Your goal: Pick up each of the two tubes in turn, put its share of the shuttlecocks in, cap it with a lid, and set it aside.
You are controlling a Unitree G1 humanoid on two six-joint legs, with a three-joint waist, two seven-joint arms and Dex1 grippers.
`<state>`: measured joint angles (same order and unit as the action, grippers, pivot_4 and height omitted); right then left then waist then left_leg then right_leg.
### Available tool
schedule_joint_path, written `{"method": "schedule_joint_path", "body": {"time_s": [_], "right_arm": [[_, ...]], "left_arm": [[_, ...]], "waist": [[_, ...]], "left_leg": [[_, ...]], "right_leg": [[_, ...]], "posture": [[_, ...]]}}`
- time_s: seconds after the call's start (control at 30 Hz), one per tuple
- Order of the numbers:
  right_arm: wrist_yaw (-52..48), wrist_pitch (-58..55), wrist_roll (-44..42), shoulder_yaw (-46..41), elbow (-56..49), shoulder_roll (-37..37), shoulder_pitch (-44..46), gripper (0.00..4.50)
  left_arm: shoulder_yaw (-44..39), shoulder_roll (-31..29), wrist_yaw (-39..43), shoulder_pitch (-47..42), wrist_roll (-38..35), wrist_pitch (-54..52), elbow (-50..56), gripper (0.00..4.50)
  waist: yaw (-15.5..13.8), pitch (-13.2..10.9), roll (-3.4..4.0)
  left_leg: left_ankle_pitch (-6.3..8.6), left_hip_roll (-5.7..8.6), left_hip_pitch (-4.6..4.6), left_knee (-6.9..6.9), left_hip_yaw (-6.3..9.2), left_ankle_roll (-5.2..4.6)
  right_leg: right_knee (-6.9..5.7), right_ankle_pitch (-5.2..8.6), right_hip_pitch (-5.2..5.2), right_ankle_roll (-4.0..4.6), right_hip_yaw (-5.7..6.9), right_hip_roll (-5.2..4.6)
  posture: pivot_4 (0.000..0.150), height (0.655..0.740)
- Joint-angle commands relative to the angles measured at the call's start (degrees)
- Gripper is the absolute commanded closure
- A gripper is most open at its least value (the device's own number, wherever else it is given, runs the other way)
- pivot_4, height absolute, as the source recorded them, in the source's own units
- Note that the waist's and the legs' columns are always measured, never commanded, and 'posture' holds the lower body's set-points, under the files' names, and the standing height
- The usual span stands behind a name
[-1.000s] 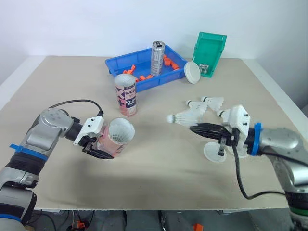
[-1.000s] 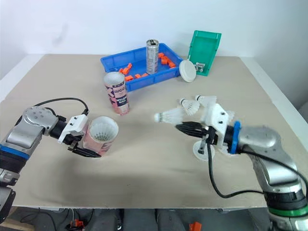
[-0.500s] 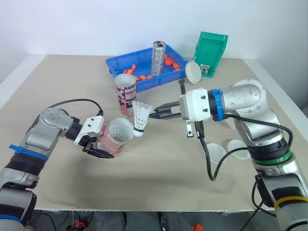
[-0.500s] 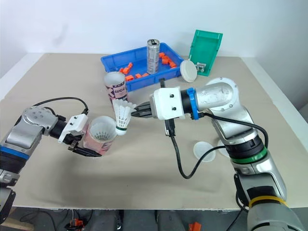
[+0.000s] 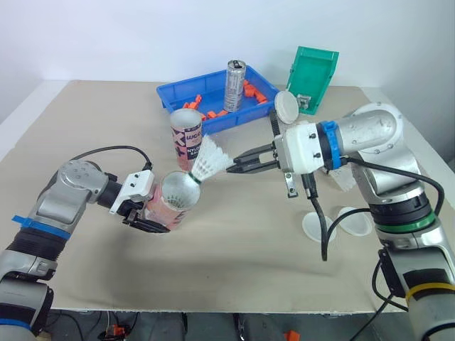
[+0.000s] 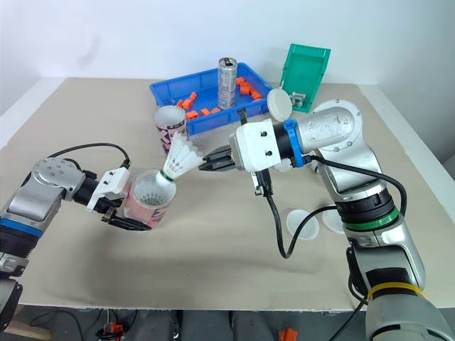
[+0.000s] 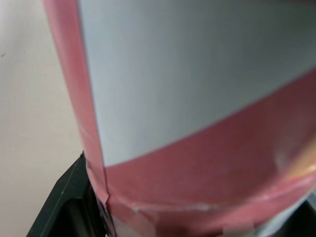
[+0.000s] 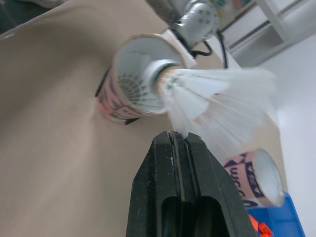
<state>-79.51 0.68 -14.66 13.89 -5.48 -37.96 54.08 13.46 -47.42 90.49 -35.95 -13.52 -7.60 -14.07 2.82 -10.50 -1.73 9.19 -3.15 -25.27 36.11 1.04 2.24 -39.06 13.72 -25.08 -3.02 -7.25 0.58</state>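
Standing tube (image 5: 186, 136) carries a printed label — some of its letters can be read.

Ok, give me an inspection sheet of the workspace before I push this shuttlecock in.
Surface: beige tabletop, carrying everything listed.
Job's things: pink-and-white cardboard tube tilted, mouth towards the white feathered shuttlecock, whose cork is at the rim; second tube upright and open; two round white lids lying flat; third lid on edge beside the bin.
Clutter: blue plastic tray with orange pieces and a silver can; green plastic bin.
Grippers: left gripper shut on the tilted tube; right gripper shut on the shuttlecock's feathers.
Cables: black cable loops over the left forearm; another hangs from the right wrist across a lid.
Surroundings: white wall; wires under the table's front edge.
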Motion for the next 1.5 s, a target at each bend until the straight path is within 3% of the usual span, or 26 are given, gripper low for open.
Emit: {"method": "schedule_joint_path", "body": {"time_s": [0.03,0.4,0.5,0.63,0.67,0.8,0.9,1.03,1.07,1.5], "right_arm": [[-0.17,1.81,1.03,0.93,-1.4,1.21,1.67,4.41],[-0.25,5.38,7.57,6.89,2.81,6.56,5.06,4.41],[-1.63,1.23,4.85,6.97,2.43,7.78,5.69,3.51],[-1.47,-6.32,-3.57,3.0,1.43,10.03,6.74,1.6],[-1.3,-8.16,-5.4,1.88,1.93,10.32,7.25,1.37],[-0.19,-11.15,-6.45,0.54,4.62,11.01,8.82,1.37],[-0.16,-10.08,-4.22,2.13,6.04,11.83,9.39,2.34],[-0.6,-5.94,0.14,4.71,8.65,12.9,10.01,4.24],[-0.63,-4.64,1.49,5.47,9.52,13.13,10.3,4.45],[-6.3,10.7,14.86,17.69,24.4,21.18,18.65,4.45]], "left_arm": [[-1.3,0.01,0.26,-0.59,-0.34,0.18,0.96,1.44],[-1.31,0.12,0.22,-0.95,-0.26,0.19,0.79,1.44],[-1.38,0.11,0.14,-0.83,-0.29,0.15,0.93,1.44],[-1.48,0.0,-0.01,-0.54,-0.34,-0.01,1.26,1.44],[-1.51,-0.06,-0.02,-0.47,-0.34,0.0,1.3,1.44],[-1.51,-0.13,0.01,-0.5,-0.31,0.01,1.24,1.44],[-1.5,-0.14,0.21,-0.74,-0.26,0.14,0.86,1.44],[-1.47,-0.07,0.37,-1.05,-0.16,0.34,0.35,1.44],[-1.47,-0.05,0.38,-1.1,-0.14,0.38,0.27,1.44],[-3.83,1.6,-0.01,-2.0,-4.18,-5.44,0.92,1.44]], "waist": [[0.0,0.0,0.0],[0.01,0.0,0.0],[0.0,0.0,0.0],[0.01,0.0,0.0],[0.01,0.0,0.0],[0.01,0.0,0.0],[0.01,0.0,0.0],[0.02,0.0,0.0],[0.02,0.0,0.0],[0.19,-0.01,0.02]], "left_leg": [[0.0,0.0,0.0,0.0,0.0,0.0],[0.0,0.0,0.0,0.0,0.0,0.0],[0.0,0.0,0.0,0.0,0.0,0.0],[0.0,-0.02,0.0,0.0,0.02,0.0],[0.0,-0.02,0.0,0.0,0.02,0.0],[0.0,-0.03,0.0,0.02,0.03,0.0],[0.0,-0.06,0.01,0.0,0.03,0.0],[0.0,-0.08,0.01,-0.01,0.03,0.0],[0.0,-0.08,0.01,-0.01,0.02,0.0],[0.0,-0.12,0.0,-0.03,0.03,0.0]], "right_leg": [[0.0,0.0,0.0,0.0,0.0,0.0],[-0.01,0.0,0.0,0.01,0.01,0.0],[-0.01,0.0,0.0,0.01,0.01,0.0],[-0.02,-0.01,0.0,0.03,0.02,0.01],[-0.03,-0.01,0.0,0.03,0.02,0.01],[-0.03,-0.02,0.02,0.03,0.04,0.0],[-0.03,-0.02,0.0,0.06,0.07,0.03],[-0.03,-0.02,-0.01,0.08,0.08,0.05],[-0.03,-0.02,-0.01,0.08,0.08,0.05],[-0.09,-0.04,-0.06,0.09,0.13,0.08]], "posture": [[0.15,0.74],[0.15,0.74],[0.15,0.74],[0.15,0.74],[0.15,0.74],[0.15,0.74],[0.15,0.74],[0.15,0.74],[0.15,0.74],[0.15,0.74]]}}
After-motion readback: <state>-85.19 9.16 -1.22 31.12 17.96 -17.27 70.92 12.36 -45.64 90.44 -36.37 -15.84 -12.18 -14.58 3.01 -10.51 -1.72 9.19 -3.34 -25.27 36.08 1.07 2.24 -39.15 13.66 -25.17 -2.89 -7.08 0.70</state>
